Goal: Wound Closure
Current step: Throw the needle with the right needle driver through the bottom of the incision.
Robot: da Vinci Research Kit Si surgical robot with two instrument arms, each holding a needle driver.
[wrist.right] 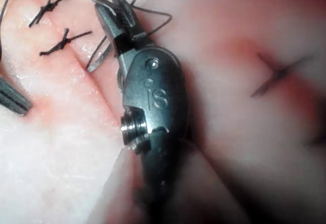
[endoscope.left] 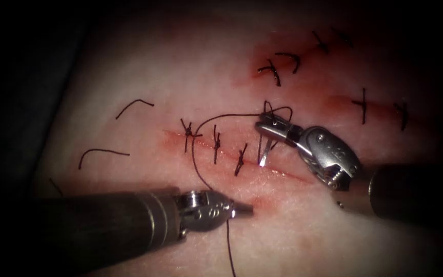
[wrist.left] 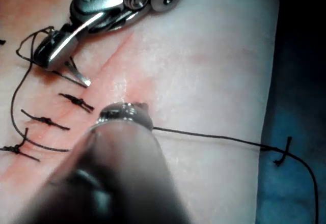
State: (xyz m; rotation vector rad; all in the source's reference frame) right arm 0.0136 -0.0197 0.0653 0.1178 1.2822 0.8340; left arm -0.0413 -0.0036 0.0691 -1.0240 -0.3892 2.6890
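Note:
The cut (endoscope.left: 283, 173) runs across the tissue (endoscope.left: 144, 66), with three knotted stitches (endoscope.left: 215, 144) on its left part. My right tool (endoscope.left: 268, 123) is over the cut's open part, jaws shut on the curved needle (endoscope.left: 265, 153). The needle points down, its tip at the cut's edge and not buried, as the left wrist view's needle (wrist.left: 76, 75) and the right wrist view's needle (wrist.right: 99, 58) confirm. A loop of thread (endoscope.left: 278, 109) lies around the right jaws (wrist.right: 109, 10). My left tool (endoscope.left: 242, 209) lies below the cut, jaws shut on nothing, and the thread (endoscope.left: 197, 164) continues downward past it.
Two loose cut ends of thread (endoscope.left: 134, 106) (endoscope.left: 101, 153) lie left of the cut. Other stitched cuts (endoscope.left: 278, 66) (endoscope.left: 363, 105) with red fluid sit at the upper right. The thread (wrist.left: 219, 138) trails over the tissue's edge onto blue cloth (wrist.left: 300, 81).

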